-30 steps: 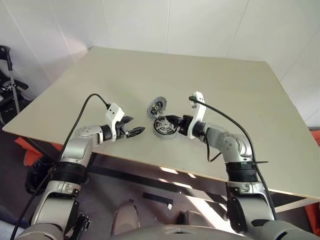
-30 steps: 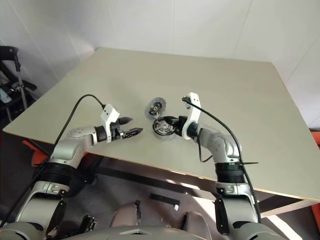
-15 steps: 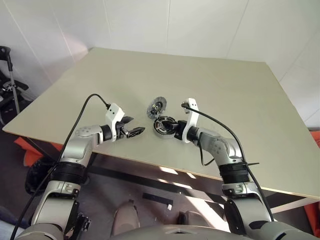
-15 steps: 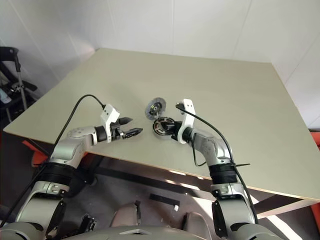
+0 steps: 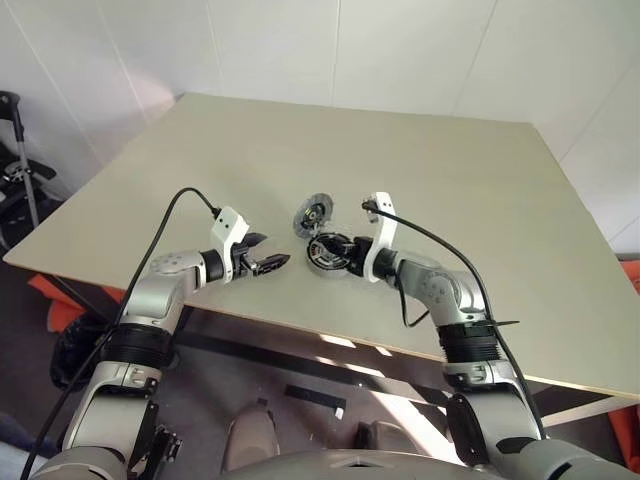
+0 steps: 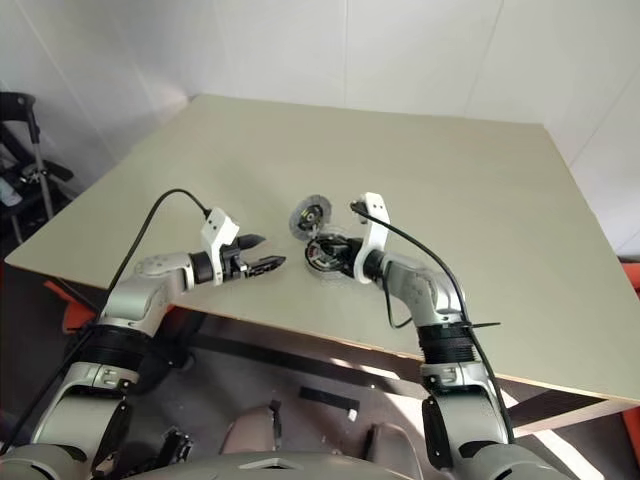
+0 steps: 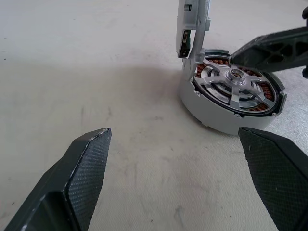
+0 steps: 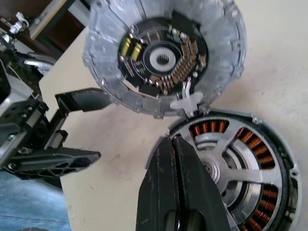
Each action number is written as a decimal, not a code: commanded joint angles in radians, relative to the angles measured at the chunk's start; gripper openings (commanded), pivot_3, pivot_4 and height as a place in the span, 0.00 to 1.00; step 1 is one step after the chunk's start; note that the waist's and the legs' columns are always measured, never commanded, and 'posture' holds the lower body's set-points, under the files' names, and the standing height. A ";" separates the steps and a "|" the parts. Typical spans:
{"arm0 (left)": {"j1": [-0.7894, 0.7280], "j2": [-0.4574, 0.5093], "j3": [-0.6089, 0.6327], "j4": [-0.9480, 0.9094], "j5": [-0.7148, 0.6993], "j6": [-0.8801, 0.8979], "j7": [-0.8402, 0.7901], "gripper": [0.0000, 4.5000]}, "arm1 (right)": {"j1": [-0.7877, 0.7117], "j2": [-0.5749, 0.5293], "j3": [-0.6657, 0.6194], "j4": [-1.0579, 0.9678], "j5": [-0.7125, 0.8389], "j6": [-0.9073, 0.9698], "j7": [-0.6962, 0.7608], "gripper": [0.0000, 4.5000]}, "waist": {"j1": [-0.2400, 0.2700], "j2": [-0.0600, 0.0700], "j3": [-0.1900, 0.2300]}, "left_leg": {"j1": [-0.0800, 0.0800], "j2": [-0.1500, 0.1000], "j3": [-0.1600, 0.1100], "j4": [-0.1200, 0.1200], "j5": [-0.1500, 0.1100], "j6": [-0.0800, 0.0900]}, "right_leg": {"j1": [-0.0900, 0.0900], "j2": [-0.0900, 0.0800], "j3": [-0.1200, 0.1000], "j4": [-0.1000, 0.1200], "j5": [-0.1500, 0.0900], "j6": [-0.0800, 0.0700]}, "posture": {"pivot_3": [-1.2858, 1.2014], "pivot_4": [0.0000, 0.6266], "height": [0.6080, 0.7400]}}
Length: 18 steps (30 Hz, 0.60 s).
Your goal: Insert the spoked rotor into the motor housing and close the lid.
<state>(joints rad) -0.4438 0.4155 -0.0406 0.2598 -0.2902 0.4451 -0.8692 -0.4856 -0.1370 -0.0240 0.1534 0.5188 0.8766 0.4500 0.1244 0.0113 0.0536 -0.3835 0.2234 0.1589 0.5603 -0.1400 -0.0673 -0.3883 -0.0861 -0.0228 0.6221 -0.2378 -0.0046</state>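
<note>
The motor housing [image 7: 211, 113] lies on the table [image 5: 450, 170] between my grippers. The spoked rotor [image 8: 226, 159] sits inside it, silver spokes showing over copper windings. The lid [image 8: 216, 57] stands tilted up at the housing's far edge, joined by a small white clip, its dark centre facing my right wrist. My right gripper [image 8: 174, 142] is shut and empty, with its tips over the far part of the housing [image 5: 328, 252]. My left gripper [image 5: 275, 251] hovers open and empty just left of the housing, pointing at it.
The table's near edge [image 5: 300, 325] runs just below both grippers. A black metal frame [image 5: 15, 150] stands on the floor beyond the table's left side. Orange items [image 5: 60, 295] lie on the floor under that side.
My right forearm has swung in slightly to the left while its shut fingers stay at the housing. The left gripper, housing and lid have not moved.
</note>
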 commanded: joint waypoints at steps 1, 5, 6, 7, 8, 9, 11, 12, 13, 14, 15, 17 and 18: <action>-0.019 0.011 0.020 -0.026 -0.006 -0.012 0.005 1.00 | 0.007 -0.003 0.008 0.033 -0.027 -0.033 0.007 0.01 | 0.000 0.000 0.000 | 0.000 0.000 0.000 0.000 0.000 0.000 | 0.000 0.000 0.000 0.000 0.000 0.000 | 0.52 0.00 1.00; -0.020 0.011 0.020 -0.025 -0.006 -0.013 0.007 1.00 | 0.010 -0.012 0.002 0.023 -0.024 -0.042 0.020 0.01 | 0.000 0.000 0.000 | 0.002 0.000 0.000 0.000 0.000 0.000 | 0.002 0.000 0.000 0.000 0.000 0.000 | 0.52 0.00 1.00; -0.023 0.010 0.019 -0.022 -0.005 -0.014 0.007 1.00 | 0.008 -0.017 0.002 0.007 -0.020 -0.046 0.028 0.01 | 0.001 0.000 0.000 | 0.002 0.000 0.000 0.000 0.000 0.000 | 0.002 0.000 0.000 0.000 0.000 0.000 | 0.52 0.00 1.00; -0.025 0.009 0.018 -0.020 -0.006 -0.014 0.007 1.00 | 0.005 -0.022 -0.002 -0.016 -0.012 -0.054 0.037 0.01 | 0.001 0.000 0.000 | 0.002 0.000 0.000 0.000 0.000 0.000 | 0.002 0.000 0.000 0.000 0.000 0.000 | 0.52 0.00 1.00; -0.027 0.007 0.017 -0.019 -0.006 -0.013 0.007 1.00 | 0.001 -0.026 -0.008 -0.038 -0.005 -0.059 0.045 0.01 | 0.001 0.000 0.000 | 0.002 0.000 0.000 0.000 0.000 0.000 | 0.002 0.000 0.000 0.000 0.000 0.000 | 0.52 0.00 1.00; -0.028 0.006 0.016 -0.018 -0.006 -0.013 0.007 1.00 | -0.007 -0.036 -0.011 -0.063 -0.003 -0.064 0.050 0.01 | 0.002 0.000 0.000 | 0.002 0.000 0.000 0.000 0.000 0.000 | 0.002 0.000 0.000 0.000 0.000 0.000 | 0.52 0.00 1.00; -0.030 0.004 0.015 -0.017 -0.006 -0.013 0.006 1.00 | -0.021 -0.072 0.001 -0.109 -0.018 -0.068 0.060 0.01 | 0.002 0.000 0.000 | 0.000 0.000 0.000 0.001 0.000 0.000 | 0.001 0.000 0.000 0.000 0.000 0.000 | 0.52 0.00 1.00; -0.030 0.004 0.014 -0.016 -0.006 -0.013 0.005 1.00 | -0.026 -0.102 0.019 -0.137 -0.032 -0.071 0.075 0.01 | 0.002 0.000 0.000 | 0.000 0.000 0.000 0.001 0.000 0.000 | 0.001 0.000 0.000 0.000 0.000 0.000 | 0.52 0.00 1.00; -0.031 0.004 0.014 -0.016 -0.007 -0.012 0.005 1.00 | -0.029 -0.127 0.034 -0.162 -0.041 -0.071 0.086 0.01 | 0.002 0.000 0.000 | 0.000 0.000 0.000 0.001 0.000 0.000 | 0.000 0.000 0.000 0.000 0.000 0.000 | 0.52 0.00 1.00; -0.031 0.004 0.014 -0.016 -0.007 -0.012 0.004 1.00 | -0.033 -0.154 0.048 -0.184 -0.047 -0.070 0.103 0.01 | 0.002 0.000 0.000 | 0.000 0.000 0.000 0.000 0.000 0.000 | 0.000 0.000 0.000 0.000 0.000 0.000 | 0.52 0.00 1.00; -0.031 0.003 0.014 -0.017 -0.008 -0.011 0.003 1.00 | -0.038 -0.196 0.071 -0.211 -0.060 -0.066 0.131 0.01 | 0.002 0.000 0.000 | 0.000 0.000 0.000 0.000 0.000 0.000 | 0.000 0.000 0.000 0.000 0.000 0.000 | 0.52 0.00 1.00; -0.031 0.002 0.011 -0.019 -0.009 -0.010 -0.001 1.00 | -0.044 -0.291 0.133 -0.251 -0.108 -0.091 0.199 0.01 | 0.003 0.000 0.000 | 0.000 0.000 0.000 0.000 0.000 0.000 | 0.000 0.000 0.000 -0.001 0.000 0.000 | 0.52 0.00 1.00; -0.031 0.001 0.010 -0.022 -0.010 -0.009 -0.004 1.00 | -0.046 -0.338 0.165 -0.265 -0.136 -0.112 0.234 0.01 | 0.003 0.000 0.000 | 0.000 0.000 0.000 0.000 0.000 0.000 | 0.001 0.000 0.000 -0.001 0.000 0.000 | 0.52 0.00 1.00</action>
<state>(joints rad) -0.4542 0.4120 -0.0407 0.2610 -0.2902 0.4446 -0.8664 -0.5074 -0.4366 0.1033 -0.0581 0.4166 0.8043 0.6260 0.1275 0.0112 0.0537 -0.3837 0.2234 0.1585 0.5606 -0.1403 -0.0667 -0.3873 -0.0860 -0.0230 0.6207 -0.2377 -0.0043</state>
